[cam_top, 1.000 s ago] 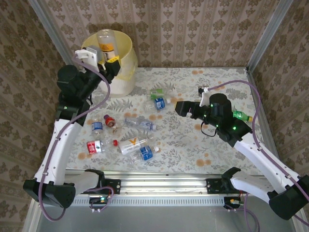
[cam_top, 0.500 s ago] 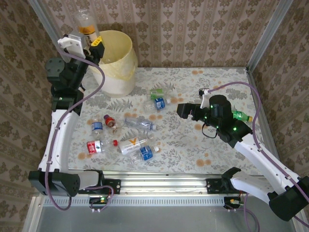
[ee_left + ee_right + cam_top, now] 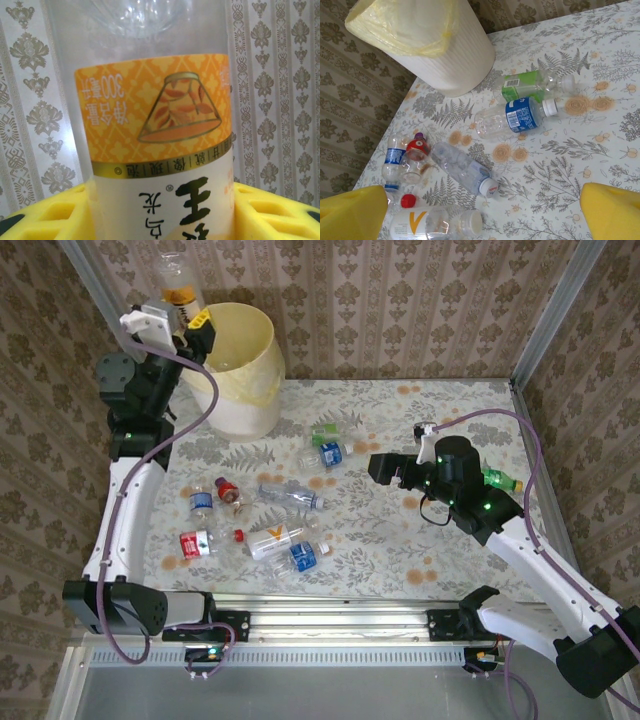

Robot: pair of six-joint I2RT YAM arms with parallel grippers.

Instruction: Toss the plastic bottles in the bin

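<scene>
The left gripper hovers high at the far left, its yellow fingers half closed round the lower body of an orange-label bottle. It holds the bottle upright, the clear upper part standing above the jaws against the wallpaper. The right gripper hangs well above the middle of the table, jaws spread wide with nothing between them, facing the loose bottles.

The bin stands at the table's far left corner, its bag folded over the rim and its mouth open. In the top view the held bottle sits by the rim's upper left edge, not over the middle of the mouth; how far it overhangs cannot be told.

The step in hand looks like the drop. To do it well, the arm should carry the bottle inward until it is plainly above the bag, then open the jaws fully in one move. A light, smooth bottle let go at the edge could strike the rim and bounce out onto the table.

The other bottles lie scattered between the arms. A green-label bottle and a blue-label bottle lie side by side nearest the bin. A clear bottle lies nearer the middle, a V-label bottle nearer the bases, and a green bottle just behind the right arm. A red-label bottle with a red cap lies beside the V-label bottle
</scene>
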